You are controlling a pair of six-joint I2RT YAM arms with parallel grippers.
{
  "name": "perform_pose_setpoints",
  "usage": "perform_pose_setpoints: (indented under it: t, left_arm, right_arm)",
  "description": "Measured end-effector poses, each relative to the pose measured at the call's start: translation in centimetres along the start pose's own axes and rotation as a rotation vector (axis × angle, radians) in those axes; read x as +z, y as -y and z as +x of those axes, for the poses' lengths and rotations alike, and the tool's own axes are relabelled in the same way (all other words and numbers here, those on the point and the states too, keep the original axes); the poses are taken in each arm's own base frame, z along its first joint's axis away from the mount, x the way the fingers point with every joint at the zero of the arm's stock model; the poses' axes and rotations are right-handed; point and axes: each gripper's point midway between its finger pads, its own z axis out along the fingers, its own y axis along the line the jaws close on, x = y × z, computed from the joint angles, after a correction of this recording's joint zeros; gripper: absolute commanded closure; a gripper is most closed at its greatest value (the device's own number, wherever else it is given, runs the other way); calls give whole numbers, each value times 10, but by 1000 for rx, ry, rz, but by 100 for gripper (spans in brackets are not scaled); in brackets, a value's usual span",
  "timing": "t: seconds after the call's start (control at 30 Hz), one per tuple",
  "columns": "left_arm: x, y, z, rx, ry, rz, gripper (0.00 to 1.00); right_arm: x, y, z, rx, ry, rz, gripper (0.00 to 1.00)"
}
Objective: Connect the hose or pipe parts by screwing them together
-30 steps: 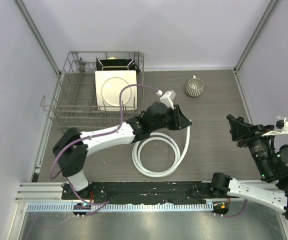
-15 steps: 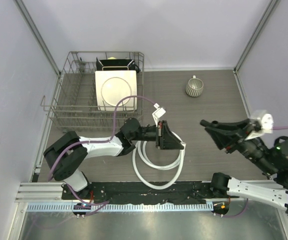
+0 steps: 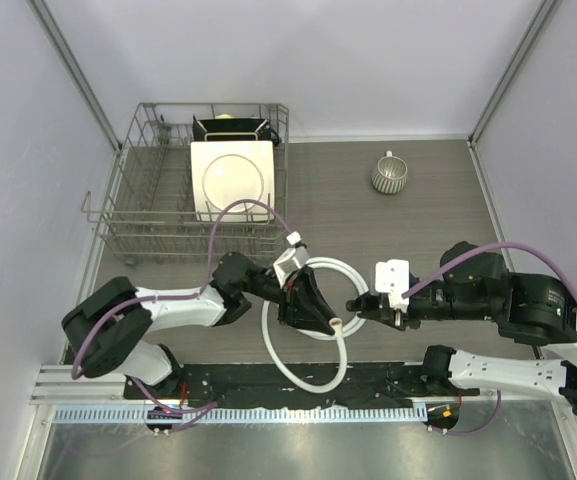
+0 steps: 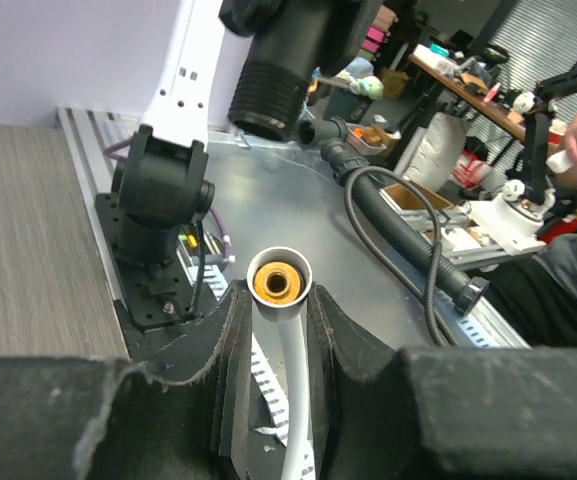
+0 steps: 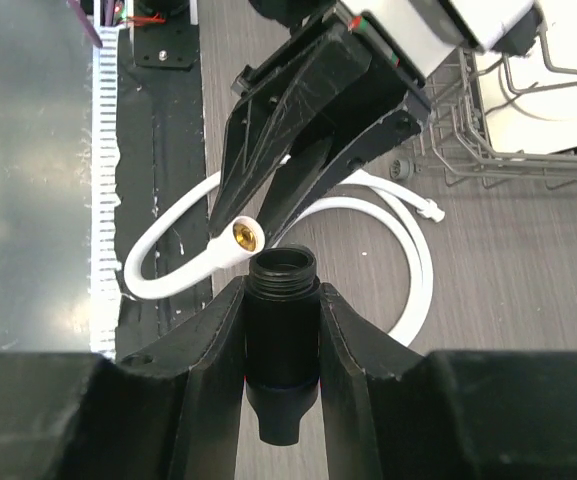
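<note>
A white hose (image 3: 308,372) lies in loops on the wooden table. My left gripper (image 3: 330,322) is shut on the hose just behind its white end connector (image 4: 279,283), whose brass-coloured bore faces outward. My right gripper (image 3: 360,304) is shut on a black fitting (image 5: 281,300), threaded end forward. In the right wrist view the connector (image 5: 240,238) sits just left of the fitting's open mouth, close to it, and I cannot tell whether they touch. The fitting's thread (image 4: 268,95) shows at the top of the left wrist view. The hose's other end (image 5: 430,212) rests on the table.
A wire dish rack (image 3: 118,215) with a white plate (image 3: 231,178) stands at the back left. A ribbed mug (image 3: 389,175) sits at the back right. The black base rail (image 3: 298,380) runs along the near edge under the hose loop.
Both arms have swung toward the middle. The left brought the hose end nearer, dragging the loops. The right moved left with the fitting until the two ends face each other.
</note>
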Motion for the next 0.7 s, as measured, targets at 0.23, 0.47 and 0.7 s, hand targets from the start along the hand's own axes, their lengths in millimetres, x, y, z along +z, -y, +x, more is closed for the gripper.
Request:
perform_pose_setpoints:
  t: [0.23, 0.47, 0.7]
  left_arm:
    - [-13, -9, -13, 128, 122, -165, 100]
    - [-5, -64, -42, 13, 155, -417, 46]
    - [7, -135, -43, -131, 99, -632, 0]
  right_arm:
    - [4, 18, -7, -9, 8, 89, 99]
    - [-20, 71, -6, 181, 210, 489, 99]
    - [-75, 96, -2, 349, 372, 728, 99]
